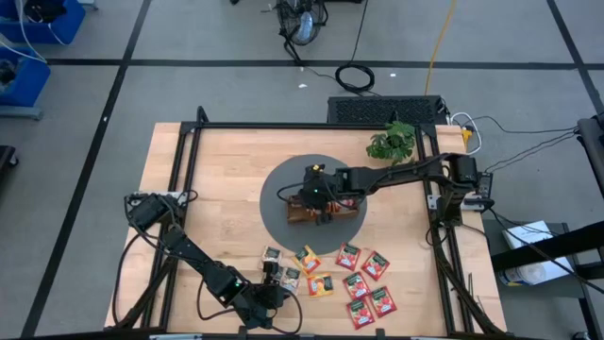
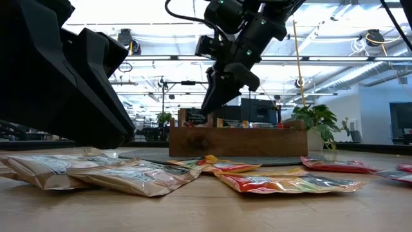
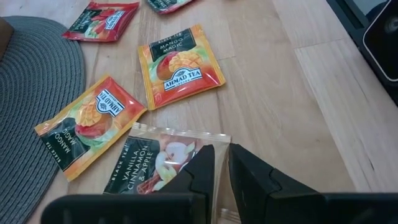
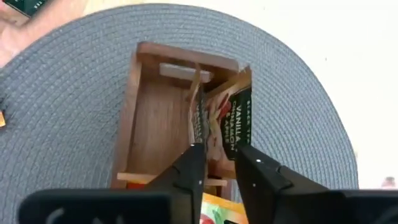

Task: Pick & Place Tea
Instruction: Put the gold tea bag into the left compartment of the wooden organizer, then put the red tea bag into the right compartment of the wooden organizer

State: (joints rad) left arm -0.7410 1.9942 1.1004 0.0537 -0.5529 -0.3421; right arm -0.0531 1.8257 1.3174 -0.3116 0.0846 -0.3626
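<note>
Wooden tray point(image 4: 146, 118) under right gripper point(image 4: 216, 163), fingers narrowly parted above upright sachets point(image 4: 233, 121). Left gripper point(image 3: 221, 167) near front edge, narrowly parted over vanilla sachet point(image 3: 155, 163).

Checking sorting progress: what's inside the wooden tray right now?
In the wooden tray, cream vanilla sachets stand on edge in one compartment, the right gripper above them. The next compartment is mostly hidden.

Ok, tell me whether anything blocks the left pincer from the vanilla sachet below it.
Nothing visible does. The left pincer hangs directly over the vanilla cinnamon apple sachet; the mango sachets lie beside it.
</note>
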